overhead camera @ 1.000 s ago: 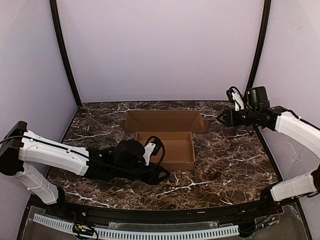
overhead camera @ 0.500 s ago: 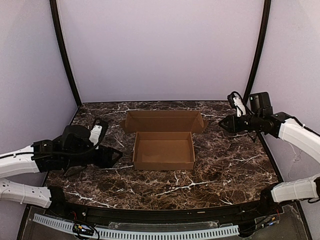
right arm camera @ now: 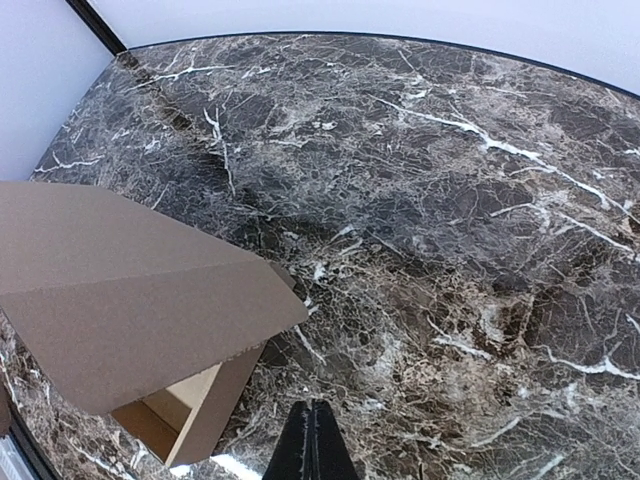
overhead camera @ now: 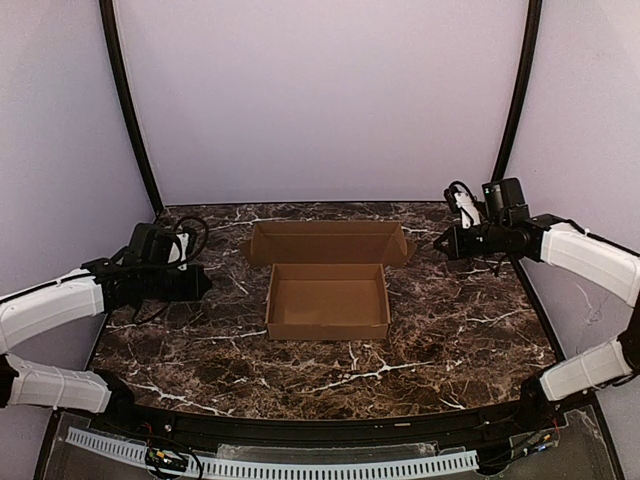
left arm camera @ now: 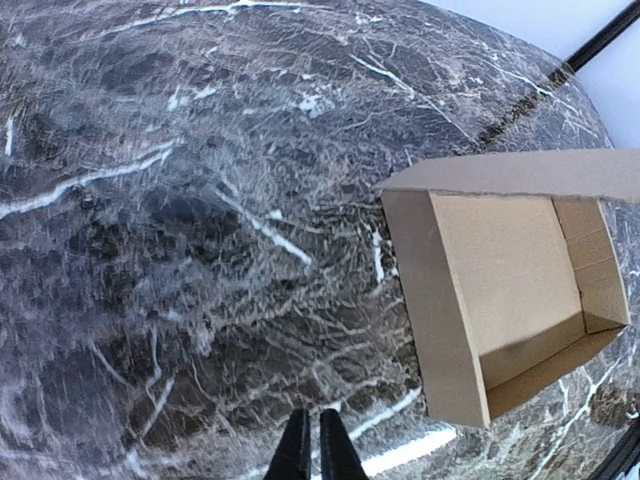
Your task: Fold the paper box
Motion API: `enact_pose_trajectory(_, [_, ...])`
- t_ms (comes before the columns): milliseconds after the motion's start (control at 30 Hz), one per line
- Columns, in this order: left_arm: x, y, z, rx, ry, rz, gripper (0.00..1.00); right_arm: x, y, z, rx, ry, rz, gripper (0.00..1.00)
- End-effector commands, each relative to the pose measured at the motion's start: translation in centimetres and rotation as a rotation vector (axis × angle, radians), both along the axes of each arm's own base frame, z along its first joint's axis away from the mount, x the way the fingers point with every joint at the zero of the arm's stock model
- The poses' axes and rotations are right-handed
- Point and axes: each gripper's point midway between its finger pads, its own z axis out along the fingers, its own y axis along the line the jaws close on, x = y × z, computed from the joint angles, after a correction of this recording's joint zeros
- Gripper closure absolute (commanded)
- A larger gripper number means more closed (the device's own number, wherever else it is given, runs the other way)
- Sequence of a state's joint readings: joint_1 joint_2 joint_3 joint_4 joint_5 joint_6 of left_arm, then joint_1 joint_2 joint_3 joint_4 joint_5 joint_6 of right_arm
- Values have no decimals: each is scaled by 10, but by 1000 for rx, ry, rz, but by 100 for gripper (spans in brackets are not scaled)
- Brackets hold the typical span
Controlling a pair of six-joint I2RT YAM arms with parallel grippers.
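The paper box [overhead camera: 328, 300] sits open mid-table [overhead camera: 450, 330], lid [overhead camera: 328, 243] hinged at the back, with the left gripper [overhead camera: 205, 283] and right gripper [overhead camera: 440, 243] both pinched closed well clear, so they'd probably do best nudging that lid forward evenly from both ends.

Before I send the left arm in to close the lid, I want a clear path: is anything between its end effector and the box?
Nothing visible. Only bare marble table lies between the left end effector and the box.
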State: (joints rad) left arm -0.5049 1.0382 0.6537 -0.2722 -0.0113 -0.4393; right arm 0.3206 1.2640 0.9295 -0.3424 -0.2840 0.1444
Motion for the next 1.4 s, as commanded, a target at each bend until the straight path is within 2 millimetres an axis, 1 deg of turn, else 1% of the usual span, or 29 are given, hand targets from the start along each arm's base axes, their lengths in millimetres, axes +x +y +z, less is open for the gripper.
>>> enact_pose_trajectory(0, [41,-16,25,-122,-45,-27,98,15,12,10,61,-19,6,100])
enact_pose_trajectory(33, [53,-15,36,-156,-73,-15,99,16,14,11,78,-16,13,100])
enact_pose_trajectory(67, [58,-21,31,-179,-48,-35,99,18,17,11,94,-17,14,100])
enact_pose_trajectory(100, [68,-24,35,-204,-53,-38,99,19,19,11,107,-15,20,100])
enact_pose_trajectory(233, [91,-34,45,-218,-58,-59,99,24,30,11,152,-2,54,100])
enact_pose_trajectory(333, [102,-38,48,-216,-63,-68,99,28,36,6,169,18,68,100])
enact_pose_trajectory(433, [110,-49,48,-239,-44,-104,99,29,43,0,181,38,86,100])
enact_pose_trajectory(467, [112,-53,51,-252,-50,-116,99,29,46,-1,183,42,91,100])
enact_pose_trajectory(567, [109,-64,46,-299,-15,-162,99,29,55,-3,184,47,110,100])
enact_pose_trajectory(667, [105,-68,43,-318,0,-187,99,29,63,-7,179,55,123,100])
enact_pose_trajectory(800, [96,-77,46,-354,16,-248,99,26,73,-12,170,69,140,100])
enact_pose_trajectory(1000, [81,-89,42,-394,59,-304,99,22,81,-18,169,95,131,100])
enact_pose_trajectory(1100, [74,-93,36,-388,82,-313,99,22,83,-22,168,115,112,100])
enact_pose_trajectory(1167, [70,-93,28,-381,104,-299,99,22,82,-23,170,125,89,100])
enact_pose_trajectory(1233, [68,-91,23,-378,118,-275,99,23,80,-25,165,129,63,100])
enact_pose_trajectory(1333, [70,-83,19,-348,118,-236,99,25,71,-27,138,118,17,100])
enact_pose_trajectory(1367, [69,-81,17,-333,129,-224,98,25,68,-27,125,113,4,100])
